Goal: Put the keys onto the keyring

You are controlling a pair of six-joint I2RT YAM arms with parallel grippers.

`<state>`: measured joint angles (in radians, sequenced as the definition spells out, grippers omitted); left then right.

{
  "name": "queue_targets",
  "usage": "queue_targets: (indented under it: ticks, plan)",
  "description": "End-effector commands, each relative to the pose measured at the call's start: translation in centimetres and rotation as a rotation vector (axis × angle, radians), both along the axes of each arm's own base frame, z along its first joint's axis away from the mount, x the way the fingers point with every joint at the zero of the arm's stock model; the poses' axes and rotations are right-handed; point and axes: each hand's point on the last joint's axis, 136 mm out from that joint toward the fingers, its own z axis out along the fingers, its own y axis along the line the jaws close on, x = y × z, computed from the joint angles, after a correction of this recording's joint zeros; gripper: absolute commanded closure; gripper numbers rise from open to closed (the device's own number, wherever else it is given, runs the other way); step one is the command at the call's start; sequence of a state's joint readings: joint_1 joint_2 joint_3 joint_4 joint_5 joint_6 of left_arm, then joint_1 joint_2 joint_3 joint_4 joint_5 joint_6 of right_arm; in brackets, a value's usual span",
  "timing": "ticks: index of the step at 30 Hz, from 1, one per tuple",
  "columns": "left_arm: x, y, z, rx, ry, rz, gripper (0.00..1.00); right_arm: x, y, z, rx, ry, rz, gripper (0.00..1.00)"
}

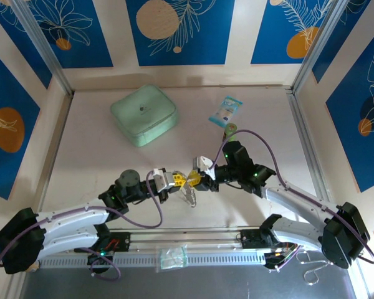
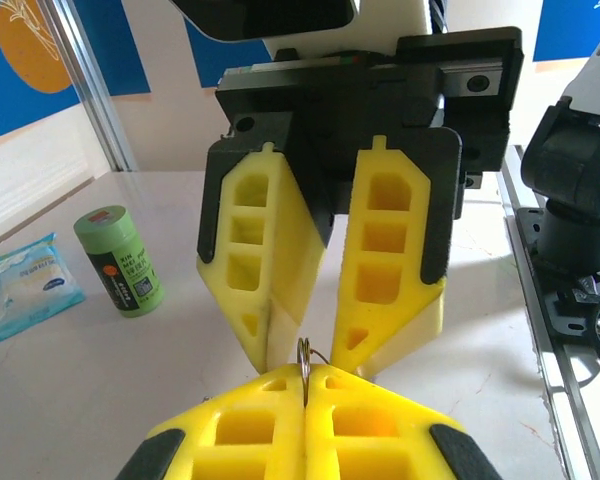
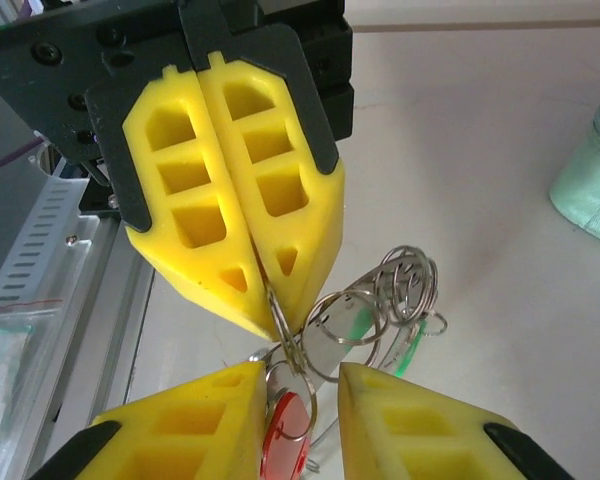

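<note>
Both claws meet nose to nose above the middle of the pale table (image 1: 87, 156). The left gripper (image 3: 273, 310) has its ribbed yellow fingers pressed flat together, clamped on one silvery wire loop of the keyring (image 3: 405, 285). That's a thin pale hoop with a bunch of metal split rings, hanging in the air just under the two claws.

The right gripper (image 3: 300, 390) has its jaws apart. The tiny key with the round red plastic head (image 3: 288, 445) sits in the gap, its lower part cut off at the edge of the right wrist view. I can't tell whether either finger touches it.

The green-headed key (image 3: 360, 322) shows as slivers of green behind the rings, its shape lost. From above, the bunch is a small blur. The mint-green square pouch (image 1: 143, 115) lies well apart, at the back.
</note>
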<state>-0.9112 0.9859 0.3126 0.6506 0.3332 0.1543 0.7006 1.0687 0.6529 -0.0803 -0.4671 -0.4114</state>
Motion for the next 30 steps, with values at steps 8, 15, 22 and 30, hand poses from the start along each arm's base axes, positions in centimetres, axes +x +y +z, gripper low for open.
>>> queue_targets:
  ticks: [8, 15, 22, 30]
  plan:
    - [-1.2, -0.6, 1.6, -0.059, -0.032, -0.071, 1.00, -0.9, 0.7, 1.5, 0.032, 0.001, 0.079, 0.86]
    - [-1.0, -0.5, 1.6, -0.059, -0.035, -0.057, 1.00, -1.4, 0.8, 1.9, 0.046, 0.007, 0.108, 0.98]
    - [0.5, 0.3, 0.3, 0.071, -0.017, 0.043, 0.76, -0.5, -0.1, 1.5, -0.062, -0.037, 0.056, 1.00]
    - [0.9, -0.1, 0.2, 0.196, -0.058, 0.021, 0.77, 0.3, -1.0, 0.6, -0.218, -0.080, 0.028, 1.00]
